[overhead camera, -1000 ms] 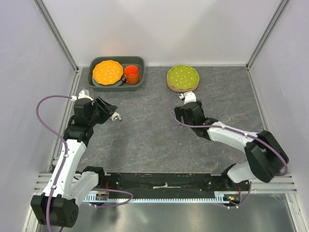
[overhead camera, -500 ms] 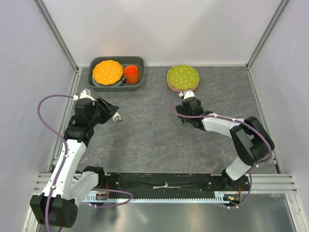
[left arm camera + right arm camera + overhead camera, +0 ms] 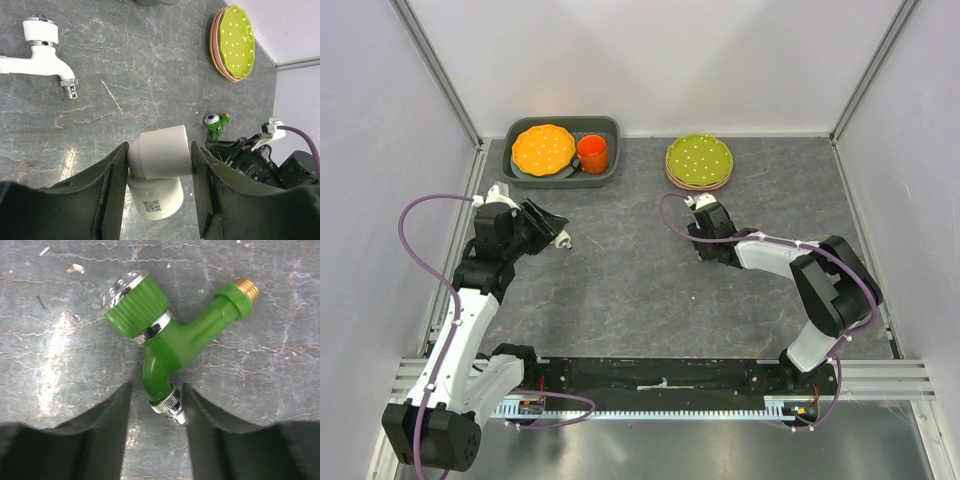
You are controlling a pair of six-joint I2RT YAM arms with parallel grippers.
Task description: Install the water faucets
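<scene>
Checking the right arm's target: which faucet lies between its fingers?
The green faucet: its spout points in between the right gripper and its two fingers. The white faucet lies elsewhere, with no gripper on it.

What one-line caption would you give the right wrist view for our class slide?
Green faucet lying on the grey marbled table, its spout between the open right gripper's fingers.

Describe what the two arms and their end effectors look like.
The left arm and right arm have white links with black joint housings. A purple cable loops along each. The left end effector and right end effector each carry two broad, dark grey fingers with curved inner faces. No markings show on them.
</scene>
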